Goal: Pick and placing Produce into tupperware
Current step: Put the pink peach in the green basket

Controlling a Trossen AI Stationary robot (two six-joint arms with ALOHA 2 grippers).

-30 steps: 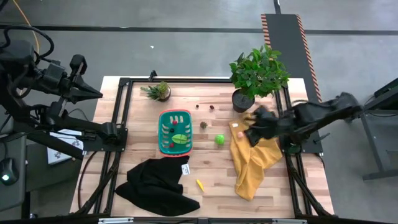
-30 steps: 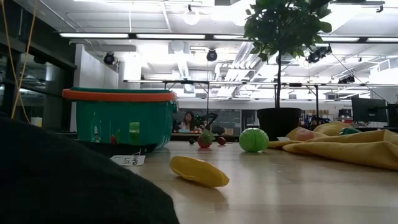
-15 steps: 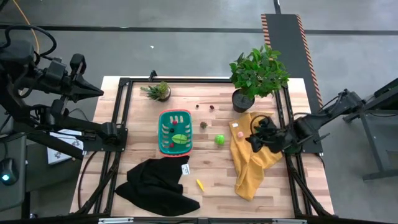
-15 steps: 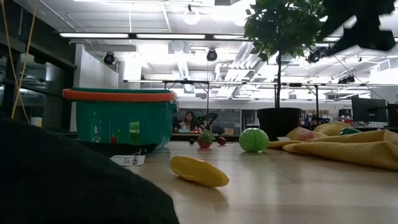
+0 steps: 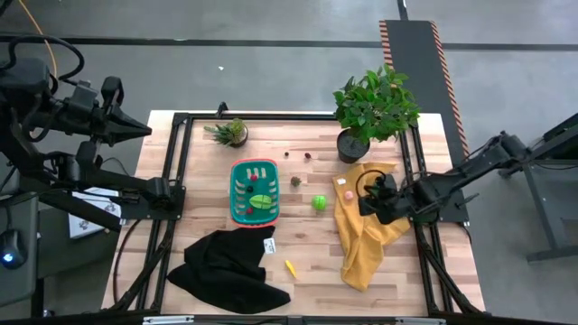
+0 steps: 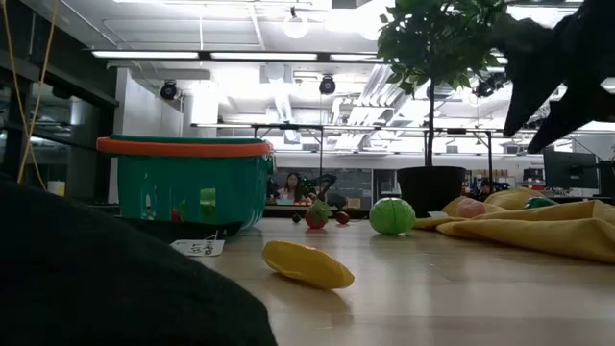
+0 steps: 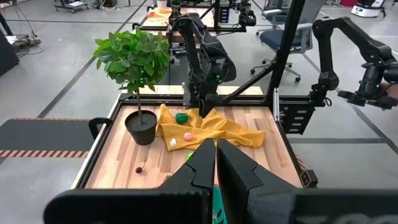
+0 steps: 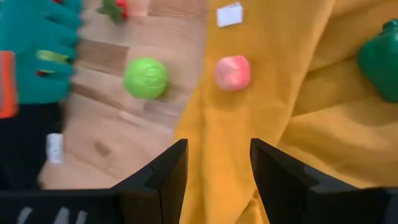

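The right pincer [image 5: 365, 200] hangs above the rumpled yellow cloth [image 5: 366, 239] at about 3 o'clock on the light wooden tabletop [image 5: 307, 257]. Its two dark fingers [image 8: 163, 177] stand spread with a clear gap between them and nothing in it. In the right wrist view a small pink toy fruit [image 8: 233, 72] lies on the cloth just ahead of the fingers, a dark green toy vegetable [image 8: 381, 59] sits on the cloth farther off to one side, and a round light-green toy vegetable [image 8: 146, 78] rests on the bare wood just off the cloth's edge.

The small rectangular teal-green plastic basket with a red-pink rim [image 5: 254, 190] stands a little to the 9 o'clock side of the tabletop's centre, with a few tiny toy pieces already inside. The light-green toy vegetable lies between the basket and the cloth. A slim yellow toy piece [image 5: 291, 267] rests toward 6 o'clock, beside a crumpled black cloth [image 5: 226, 271]. A small red and green toy piece [image 6: 316, 215] and two tiny dark ones lie toward 12 o'clock, near the leafy potted plant in a black pot [image 5: 373, 108]. A smaller spiky potted plant [image 5: 231, 133] stands at about 11 o'clock.

The left pincer [image 7: 216, 163] waits off the tabletop's 9 o'clock edge, its fingers pressed together and holding nothing.
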